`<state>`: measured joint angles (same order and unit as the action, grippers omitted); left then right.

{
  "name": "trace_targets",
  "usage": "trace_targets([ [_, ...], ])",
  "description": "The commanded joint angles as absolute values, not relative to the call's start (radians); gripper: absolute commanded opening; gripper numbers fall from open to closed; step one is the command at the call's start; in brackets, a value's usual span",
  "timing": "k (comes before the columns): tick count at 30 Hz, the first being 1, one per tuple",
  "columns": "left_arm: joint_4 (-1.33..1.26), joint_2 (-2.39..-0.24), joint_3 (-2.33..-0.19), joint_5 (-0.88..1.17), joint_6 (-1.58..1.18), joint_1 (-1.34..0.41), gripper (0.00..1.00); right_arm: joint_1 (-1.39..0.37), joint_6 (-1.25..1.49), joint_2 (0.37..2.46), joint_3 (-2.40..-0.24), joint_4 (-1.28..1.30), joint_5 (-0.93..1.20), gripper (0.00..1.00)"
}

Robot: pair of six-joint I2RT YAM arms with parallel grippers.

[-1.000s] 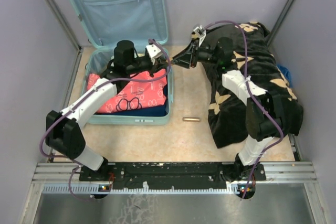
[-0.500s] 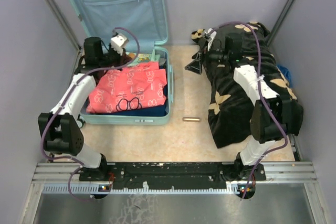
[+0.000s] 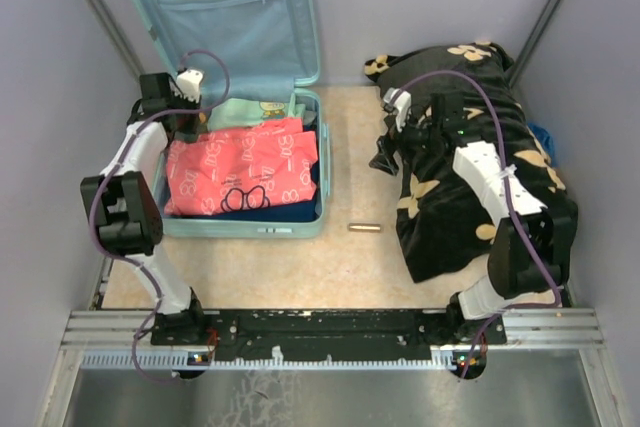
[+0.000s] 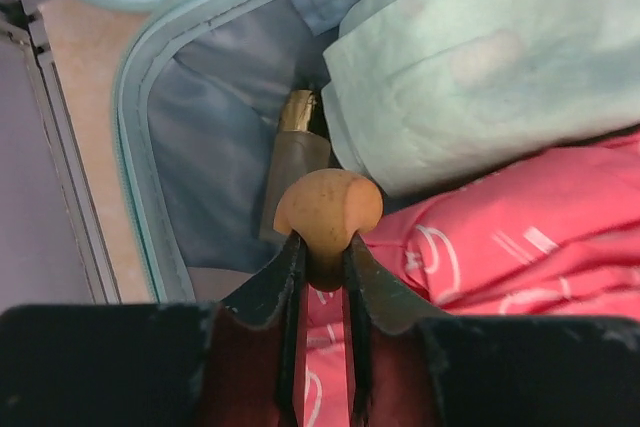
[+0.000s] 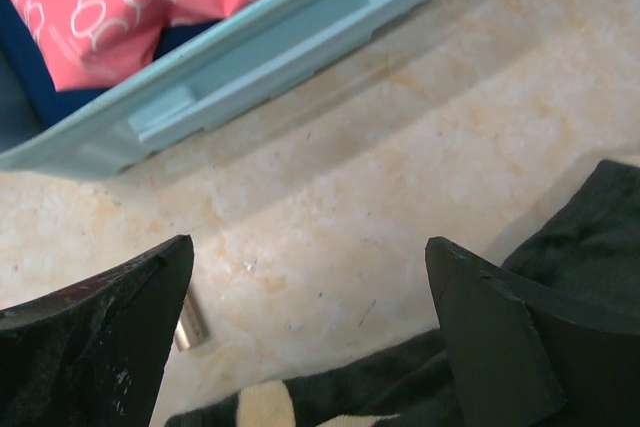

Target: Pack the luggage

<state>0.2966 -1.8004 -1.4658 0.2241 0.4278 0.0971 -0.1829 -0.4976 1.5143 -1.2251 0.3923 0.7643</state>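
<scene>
Left gripper point(image 4: 322, 247) pinching tan rounded object point(image 4: 328, 209) inside luggage point(image 4: 135, 147); right gripper point(image 5: 310, 257) wide open above table point(image 5: 400, 127) beside blanket point(image 5: 600, 237)

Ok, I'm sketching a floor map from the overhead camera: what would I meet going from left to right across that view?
luggage → small brass-coloured cylinder → black flowered blanket
</scene>
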Motion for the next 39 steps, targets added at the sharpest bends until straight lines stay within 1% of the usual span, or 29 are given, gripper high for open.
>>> trace_targets([
  [1,0.312,-1.873,-1.547,0.11,0.429,0.096,0.27,-0.186,-0.602,1.538,-1.275,0.53,0.719,0.99],
  [4,0.339,-1.924,-1.62,0.06,0.425,0.097,0.46,-0.186,-0.644,1.541,-1.258,0.568,0.713,0.99],
  [6,0.352,-1.935,-1.64,0.042,0.42,0.097,0.64,-0.186,-0.674,1.534,-1.236,0.579,0.708,0.99],
  [7,0.351,-1.932,-1.641,0.05,0.417,0.098,0.7,-0.186,-0.678,1.53,-1.224,0.579,0.698,0.99],
  [8,0.349,-1.923,-1.639,0.067,0.414,0.098,0.75,-0.186,-0.678,1.527,-1.211,0.578,0.69,0.99],
  [11,0.336,-1.886,-1.626,0.126,0.395,0.098,0.82,-0.187,-0.681,1.517,-1.185,0.577,0.689,0.99],
  [13,0.333,-1.863,-1.619,0.162,0.387,0.096,0.91,-0.193,-0.7,1.511,-1.165,0.576,0.692,0.99],
  [14,0.334,-1.85,-1.619,0.173,0.382,0.096,0.94,-0.201,-0.714,1.512,-1.156,0.582,0.689,0.99],
  [19,0.296,-1.774,-1.588,0.266,0.355,0.096,0.96,-0.268,-0.837,1.504,-1.092,0.59,0.635,0.95],
  [23,0.255,-1.726,-1.549,0.347,0.338,0.092,0.97,-0.317,-0.898,1.489,-1.042,0.579,0.605,0.87],
  [29,0.254,-1.716,-1.554,0.365,0.326,0.086,0.97,-0.355,-0.961,1.495,-1.017,0.631,0.643,0.77],
  [36,0.244,-1.707,-1.533,0.376,0.289,0.086,0.96,-0.36,-1.016,1.511,-0.97,0.629,0.656,0.66],
  [39,0.249,-1.704,-1.532,0.379,0.282,0.083,0.96,-0.381,-1.044,1.526,-0.958,0.626,0.643,0.64],
])
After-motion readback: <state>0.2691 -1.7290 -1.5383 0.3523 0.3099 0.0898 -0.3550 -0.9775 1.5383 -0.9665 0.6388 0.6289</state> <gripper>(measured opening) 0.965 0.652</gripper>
